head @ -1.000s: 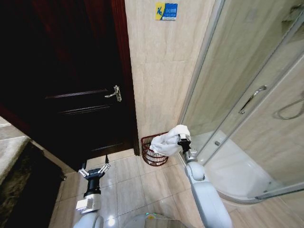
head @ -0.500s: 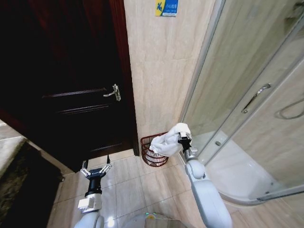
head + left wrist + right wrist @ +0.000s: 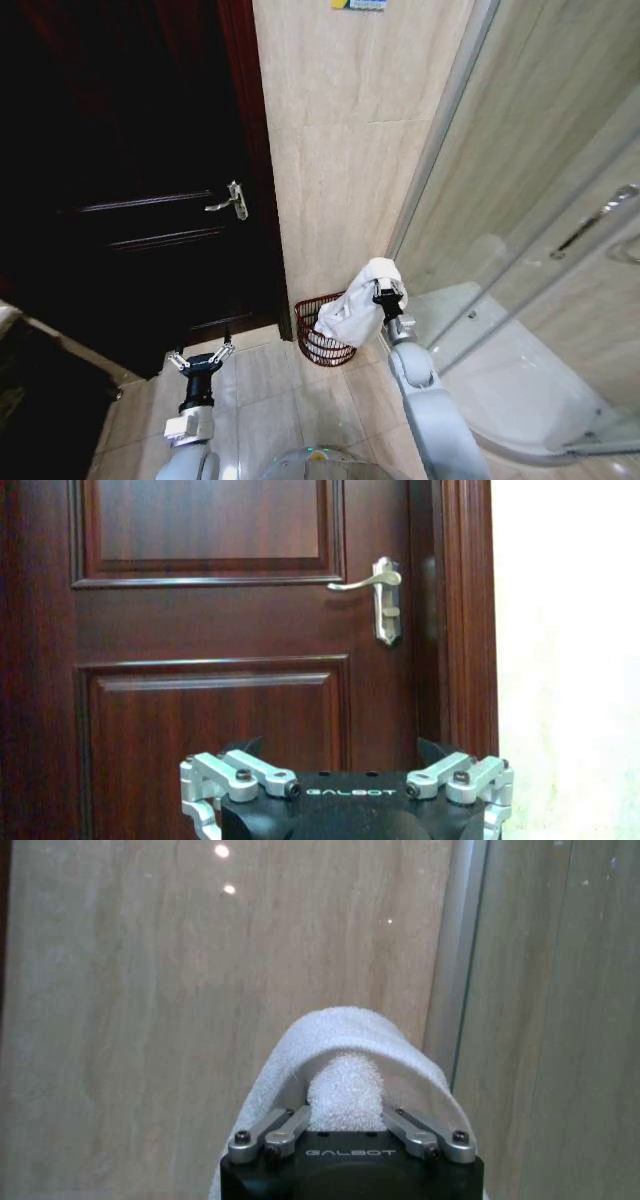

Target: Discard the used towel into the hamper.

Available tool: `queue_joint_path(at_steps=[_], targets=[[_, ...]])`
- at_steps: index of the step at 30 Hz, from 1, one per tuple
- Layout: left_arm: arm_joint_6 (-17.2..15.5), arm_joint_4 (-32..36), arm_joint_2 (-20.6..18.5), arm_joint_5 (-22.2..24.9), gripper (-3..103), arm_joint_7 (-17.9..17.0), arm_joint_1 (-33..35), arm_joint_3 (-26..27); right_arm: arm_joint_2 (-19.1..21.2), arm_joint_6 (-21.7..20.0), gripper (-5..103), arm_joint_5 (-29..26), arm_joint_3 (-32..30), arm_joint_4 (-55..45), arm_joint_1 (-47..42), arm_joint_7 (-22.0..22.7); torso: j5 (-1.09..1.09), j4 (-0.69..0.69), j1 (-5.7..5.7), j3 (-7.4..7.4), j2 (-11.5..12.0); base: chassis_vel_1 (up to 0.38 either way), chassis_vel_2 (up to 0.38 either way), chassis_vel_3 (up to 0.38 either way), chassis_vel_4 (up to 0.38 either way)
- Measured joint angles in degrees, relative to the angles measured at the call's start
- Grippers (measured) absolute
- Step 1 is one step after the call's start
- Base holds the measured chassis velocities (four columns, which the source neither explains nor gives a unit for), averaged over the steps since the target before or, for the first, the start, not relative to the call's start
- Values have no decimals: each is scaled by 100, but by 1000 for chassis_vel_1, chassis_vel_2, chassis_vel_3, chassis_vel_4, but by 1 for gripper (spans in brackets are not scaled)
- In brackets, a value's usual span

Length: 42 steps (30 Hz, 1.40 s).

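Note:
A white towel hangs bunched from my right gripper, which is shut on it and held up in front of the tiled wall. In the right wrist view the towel folds over between the fingers. The hamper, a small reddish-brown openwork basket, stands on the floor against the wall, just below and left of the hanging towel. My left gripper is low at the left, open, facing the dark wooden door, with nothing between its fingers.
The dark door with a metal handle fills the left side. A glass shower enclosure with its white tray stands at the right. Beige floor tiles lie in front of the hamper.
The whole picture has shifted, so the camera has moved closer toward the wall and hamper. The towel stays held in the right gripper above the hamper; the left arm keeps its pose.

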State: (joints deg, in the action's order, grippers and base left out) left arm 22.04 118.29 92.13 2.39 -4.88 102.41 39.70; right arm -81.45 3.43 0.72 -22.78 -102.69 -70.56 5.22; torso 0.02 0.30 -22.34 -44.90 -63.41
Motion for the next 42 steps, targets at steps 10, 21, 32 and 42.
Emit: queue_joint_path(at_steps=[10, 21, 32, 42], targets=[[44, -30, 0, -54, 100, 2, -17, -70, -26, -46, 15, -43, -65, -116, -5, -56, -2, 2, 9, 4, -5, 26, -12, -19, 19], [64, -58, 0, -61, 100, 4, -33, -61, -84, 42, 15, 97, 15, 38, 141, -143, -2, 2, -6, -10, -27, -6, 5, 5, -9], [77, -70, 0, -128, 100, 17, -34, -83, -132, 242, 15, 418, 385, -198, 66, -177, -3, 2, -13, -18, -39, -67, 71, 79, -69], [114, -118, 0, -127, 100, 19, -40, -111, -99, 147, 15, 431, 511, -444, -107, -190, -2, 2, -12, -18, -44, -19, 18, 16, -23]])
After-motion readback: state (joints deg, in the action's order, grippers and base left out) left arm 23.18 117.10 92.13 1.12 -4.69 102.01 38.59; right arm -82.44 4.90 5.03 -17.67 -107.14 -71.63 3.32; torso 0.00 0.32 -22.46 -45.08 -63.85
